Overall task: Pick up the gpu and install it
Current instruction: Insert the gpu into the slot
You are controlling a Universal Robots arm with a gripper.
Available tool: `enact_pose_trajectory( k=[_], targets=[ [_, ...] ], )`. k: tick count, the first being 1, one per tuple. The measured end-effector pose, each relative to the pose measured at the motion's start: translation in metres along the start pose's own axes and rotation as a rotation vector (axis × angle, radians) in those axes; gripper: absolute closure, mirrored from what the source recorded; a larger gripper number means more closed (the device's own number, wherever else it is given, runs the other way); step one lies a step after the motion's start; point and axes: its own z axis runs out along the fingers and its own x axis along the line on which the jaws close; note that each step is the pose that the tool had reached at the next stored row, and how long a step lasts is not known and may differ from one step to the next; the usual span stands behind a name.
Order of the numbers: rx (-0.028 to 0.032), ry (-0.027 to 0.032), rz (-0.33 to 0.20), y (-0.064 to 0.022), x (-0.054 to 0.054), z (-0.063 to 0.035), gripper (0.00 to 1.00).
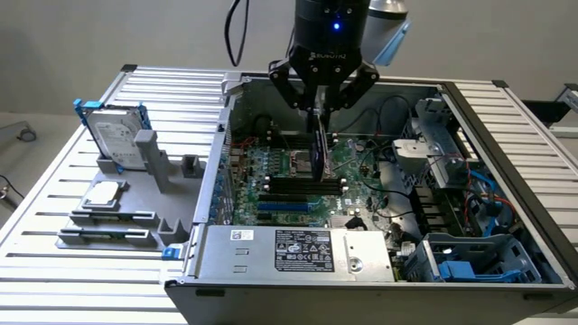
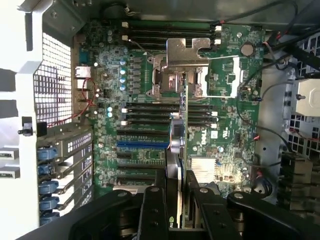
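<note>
Gripping the gpu (image 1: 319,149) edge-on with clenched fingers (image 2: 152,210), upper centre of the exterior view, above the motherboard (image 1: 280,169). Likely light, stiff, fragile; best held by its upper edge.

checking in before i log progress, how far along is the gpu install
Done: pickup, since the tool is shut on the gpu. In hand: the card hangs edge-down over the motherboard inside the open case. Left: seating it. It does not look pressed into a slot, though whether its lower edge touches the board cannot be told.
</note>
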Motion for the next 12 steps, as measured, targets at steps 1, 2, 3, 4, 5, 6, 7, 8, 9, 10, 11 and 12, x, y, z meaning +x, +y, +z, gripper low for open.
enact_pose_trajectory(
  k=[1,2,3,4,5,6,7,8,9,10,11,12],
  targets=[
    [-0.0009,-0.0004,-0.018,0.0000,0.0000,0.0005,0.74],
    [-0.0015,-0.0006,-0.036,0.0000,0.0000,0.0009,0.74],
    [-0.0021,-0.0010,-0.054,0.0000,0.0000,0.0015,0.74],
    [-0.0029,-0.0014,-0.072,0.0000,0.0000,0.0022,0.74],
    [-0.0046,-0.0019,-0.091,0.0000,0.0000,0.0029,0.74],
    [-0.0059,-0.0024,-0.109,0.0000,0.0000,0.0036,0.74],
    [-0.0073,-0.0029,-0.127,0.0001,0.0000,0.0042,0.74],
    [-0.0089,-0.0034,-0.145,0.0001,0.0000,0.0049,0.74],
    [-0.0104,-0.0039,-0.163,0.0001,0.0000,0.0056,0.74],
    [-0.0118,-0.0044,-0.181,0.0001,0.0001,0.0064,0.74],
    [-0.0132,-0.0049,-0.199,0.0001,0.0001,0.0071,0.74],
    [-0.0149,-0.0055,-0.218,0.0001,0.0001,0.0079,0.74]
  ],
)
